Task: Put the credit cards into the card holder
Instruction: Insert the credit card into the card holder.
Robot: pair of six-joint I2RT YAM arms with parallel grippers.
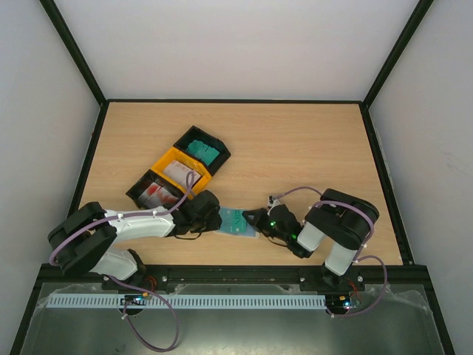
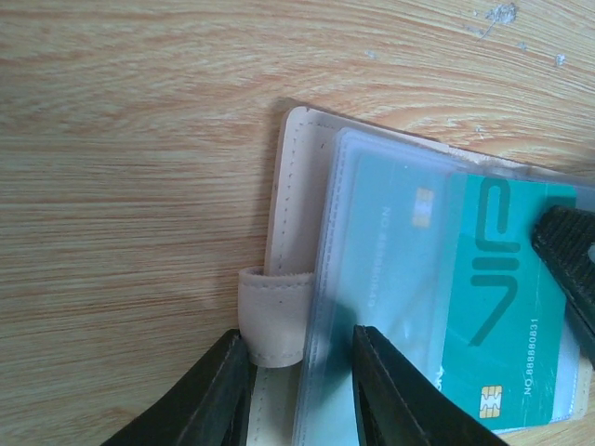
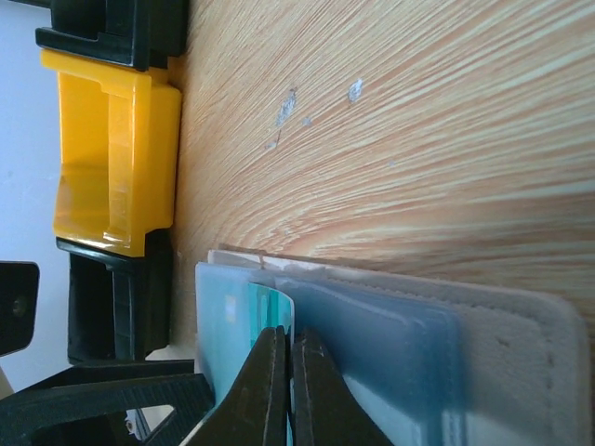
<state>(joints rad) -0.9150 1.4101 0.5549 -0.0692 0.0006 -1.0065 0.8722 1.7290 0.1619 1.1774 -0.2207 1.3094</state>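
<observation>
The beige card holder (image 1: 238,221) lies open on the table between my two grippers, its clear sleeves up. In the left wrist view its beige edge (image 2: 296,177) and strap loop (image 2: 273,316) show. My left gripper (image 2: 297,376) stands on it with the jaws a little apart, astride the strap and the sleeve edge. My right gripper (image 3: 290,348) is shut on a teal credit card (image 3: 268,305). That card (image 2: 507,297) lies partly inside a clear sleeve. In the top view the left gripper (image 1: 214,220) is at the holder's left and the right gripper (image 1: 255,220) at its right.
Three joined tray bins stand at the back left: a black one with teal cards (image 1: 201,150), a yellow one with whitish cards (image 1: 177,171) and a black one with red-marked cards (image 1: 155,194). The yellow bin also shows in the right wrist view (image 3: 102,158).
</observation>
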